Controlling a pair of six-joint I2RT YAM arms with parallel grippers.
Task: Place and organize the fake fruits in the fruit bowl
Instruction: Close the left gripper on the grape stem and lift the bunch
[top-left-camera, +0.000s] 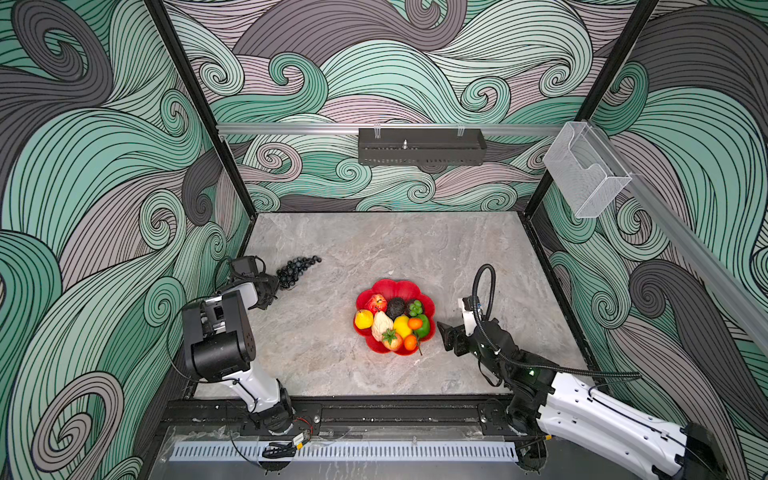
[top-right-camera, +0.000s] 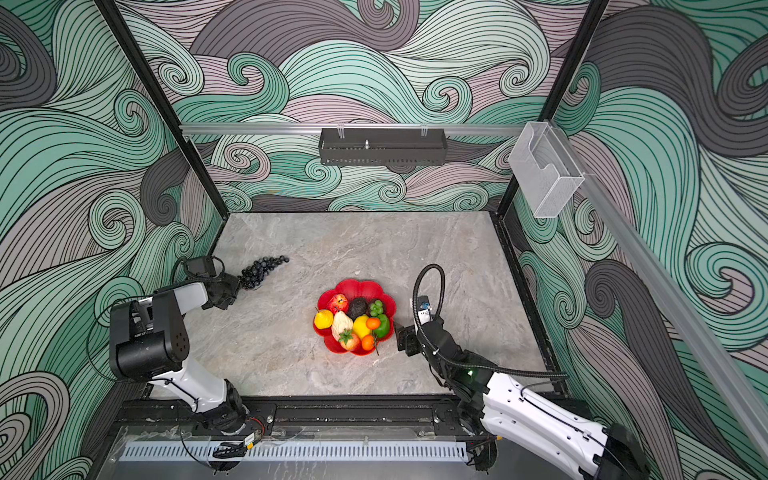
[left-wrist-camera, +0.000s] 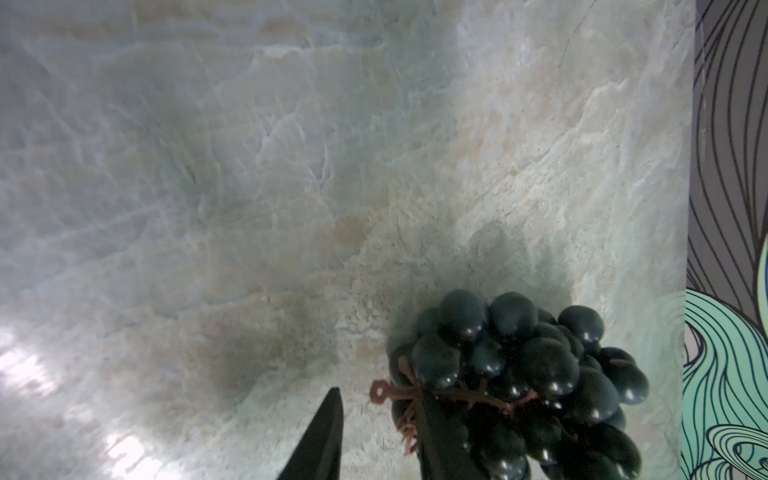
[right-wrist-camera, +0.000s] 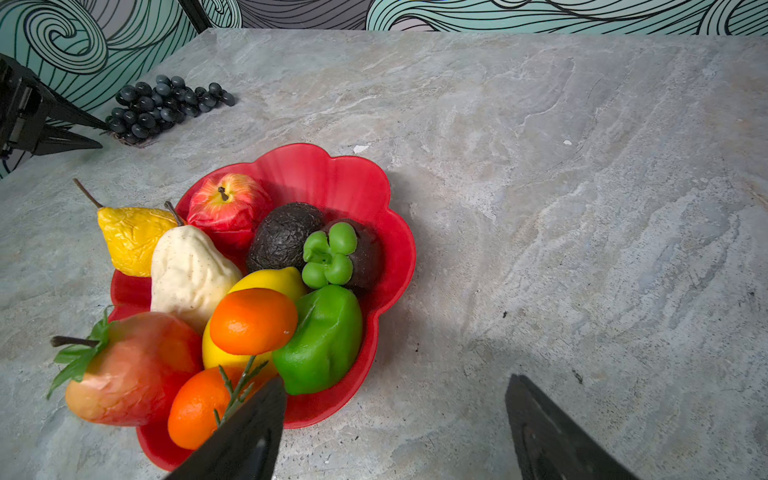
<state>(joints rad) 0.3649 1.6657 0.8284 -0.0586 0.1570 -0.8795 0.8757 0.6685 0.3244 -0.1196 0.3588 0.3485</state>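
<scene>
Grape bunch (left-wrist-camera: 519, 374) cut off by frame edge in left wrist view; stem (left-wrist-camera: 395, 395) partly covered by one finger of left gripper (left-wrist-camera: 376, 411); grip not determinable, possibly contact only. Right gripper (right-wrist-camera: 397, 380) fingers cropped; lower orange (right-wrist-camera: 195, 407) partly masked.

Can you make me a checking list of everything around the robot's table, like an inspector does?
Surface: grey stone-look table.
Job's things: fruit bowl holds apple, avocado, pear, oranges and more; grape bunch lies on the table, outside it.
Clutter: small white flake near the bowl.
Grippers: left gripper at the grape stem, jaws partly apart, grip unclear; right gripper open, empty, beside the bowl.
Cables: black hose loops above the right arm.
Surroundings: wave-pattern walls, black tray and clear box on rails.
</scene>
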